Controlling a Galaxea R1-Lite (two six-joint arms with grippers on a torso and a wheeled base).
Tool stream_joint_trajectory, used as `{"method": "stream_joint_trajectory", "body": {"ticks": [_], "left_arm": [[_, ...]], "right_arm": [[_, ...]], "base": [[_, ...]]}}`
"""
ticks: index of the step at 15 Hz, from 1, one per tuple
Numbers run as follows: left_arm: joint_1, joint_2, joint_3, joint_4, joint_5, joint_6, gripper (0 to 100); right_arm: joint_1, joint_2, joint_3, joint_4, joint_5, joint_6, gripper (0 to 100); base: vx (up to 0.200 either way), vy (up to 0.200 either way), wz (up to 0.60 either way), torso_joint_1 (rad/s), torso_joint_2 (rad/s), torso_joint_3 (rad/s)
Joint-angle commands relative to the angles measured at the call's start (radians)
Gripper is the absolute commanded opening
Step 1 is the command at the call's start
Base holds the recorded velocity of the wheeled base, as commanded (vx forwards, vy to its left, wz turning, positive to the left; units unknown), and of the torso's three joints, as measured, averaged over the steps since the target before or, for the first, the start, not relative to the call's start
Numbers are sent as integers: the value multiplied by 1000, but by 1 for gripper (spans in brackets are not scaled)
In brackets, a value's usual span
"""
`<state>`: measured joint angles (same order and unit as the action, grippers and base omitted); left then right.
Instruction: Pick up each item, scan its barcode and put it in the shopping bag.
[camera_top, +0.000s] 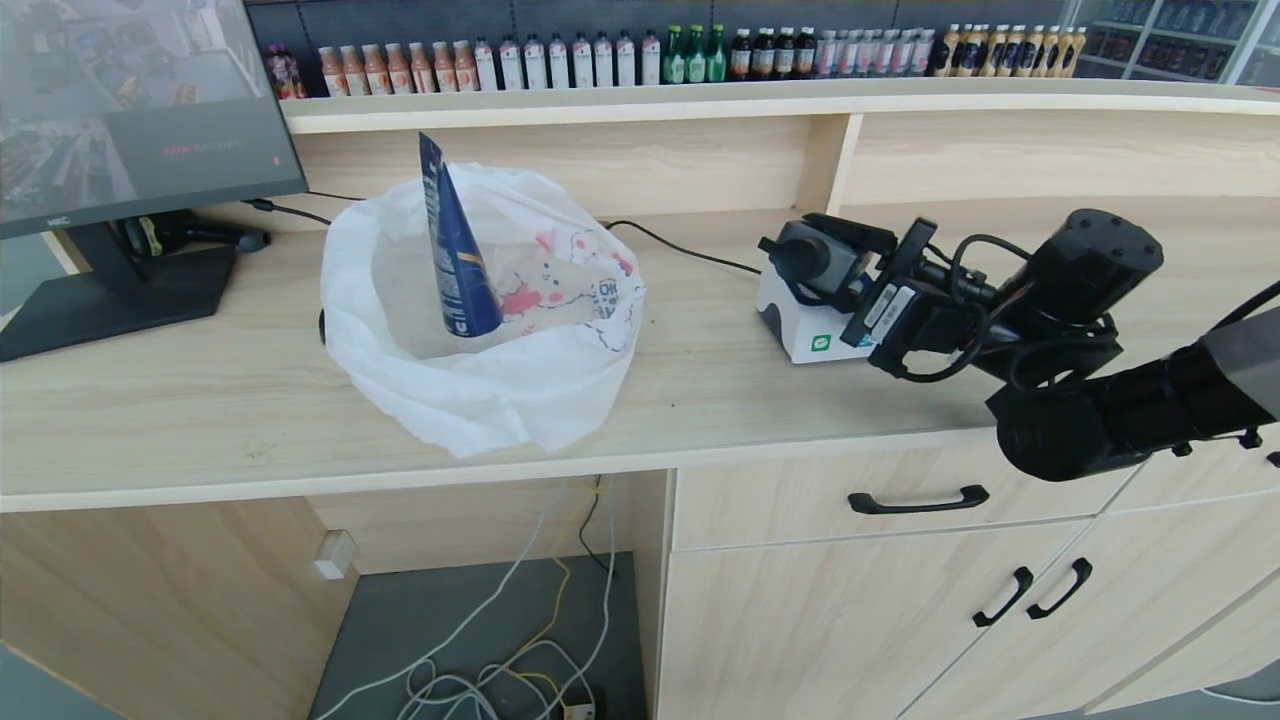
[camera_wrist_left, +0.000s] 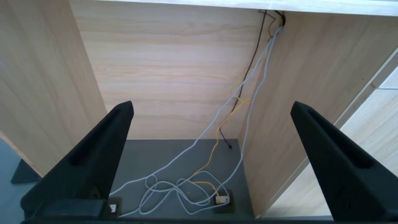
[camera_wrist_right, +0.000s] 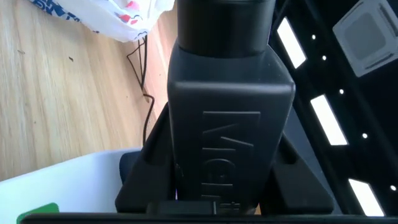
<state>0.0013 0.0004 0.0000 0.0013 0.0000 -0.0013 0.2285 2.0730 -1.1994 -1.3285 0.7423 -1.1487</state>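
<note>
Head view: white bag (camera_top: 470, 400) sits open on the counter (camera_top: 200, 400), left of centre. A blue tube (camera_top: 458, 260) stands inside it, narrow end up, leaning on the back wall of the bag. Monitor (camera_top: 130, 100) at far left. Right gripper (camera_top: 835, 262) is at the counter's right half, over a white base (camera_top: 800, 335), well apart from the bag. A black bottle (camera_top: 800, 258) lies between its fingers. Left wrist view: left gripper (camera_wrist_left: 212, 112) hangs below the counter, facing an open bay with loose cables (camera_wrist_left: 186, 186) on the floor. Jaws spread wide, nothing between them. Right wrist view: the bottle body sits close up, dark fingers pressed to both its sides, so the claw is closed on it. White base just beneath, a corner of the bag farther off.
</note>
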Motion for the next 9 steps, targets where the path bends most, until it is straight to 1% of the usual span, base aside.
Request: {"method": "stream_joint_trajectory", "body": {"ticks": [1, 7, 9], "left_arm": [[0, 0, 0, 0, 0, 0, 100], [0, 0, 0, 0, 0, 0, 100], [0, 0, 0, 0, 0, 0, 100]], "right_arm": [[5, -4, 1, 0, 2, 0, 0], [15, 4, 18, -1, 2, -2, 0], [34, -14, 17, 0, 2, 6, 0]], "base": [[0, 0, 0, 0, 0, 0], [0, 0, 0, 0, 0, 0], [0, 0, 0, 0, 0, 0]]}}
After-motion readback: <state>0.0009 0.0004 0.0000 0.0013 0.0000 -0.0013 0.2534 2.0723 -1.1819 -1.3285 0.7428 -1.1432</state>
